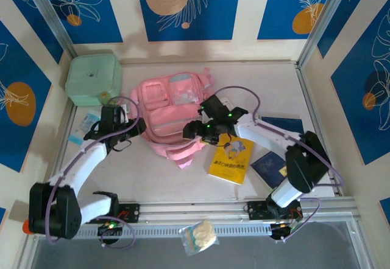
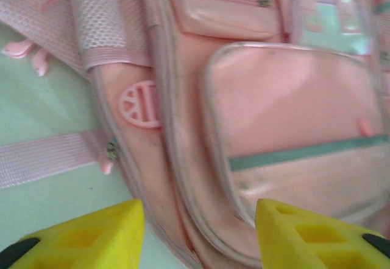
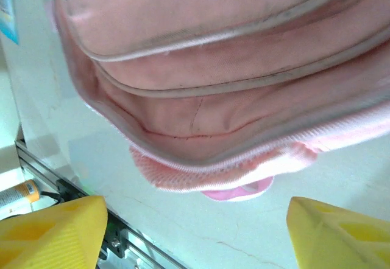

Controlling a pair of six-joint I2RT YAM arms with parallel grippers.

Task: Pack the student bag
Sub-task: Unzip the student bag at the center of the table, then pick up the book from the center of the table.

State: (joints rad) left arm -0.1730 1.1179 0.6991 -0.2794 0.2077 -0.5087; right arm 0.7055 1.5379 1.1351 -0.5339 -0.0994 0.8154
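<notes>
The student bag (image 1: 167, 114), a soft pink backpack, lies flat in the middle of the table with its front pockets up. My left gripper (image 1: 135, 129) is at its left side. In the left wrist view the yellow fingers (image 2: 109, 235) stand apart, the left gripper (image 2: 200, 238) is open, and the student bag's piped side seam (image 2: 183, 178) runs between them, not pinched. My right gripper (image 1: 194, 129) is at the bag's near right edge. The right wrist view shows the right gripper (image 3: 198, 232) open wide over bare table, just short of the student bag's mesh-edged rim (image 3: 201, 171).
A mint-green square case (image 1: 92, 80) sits at the back left. A yellow book (image 1: 231, 159) and a dark blue booklet (image 1: 268, 168) lie right of the bag. A small packet (image 1: 82, 129) lies at the left, and a clear pouch (image 1: 198, 237) on the front rail.
</notes>
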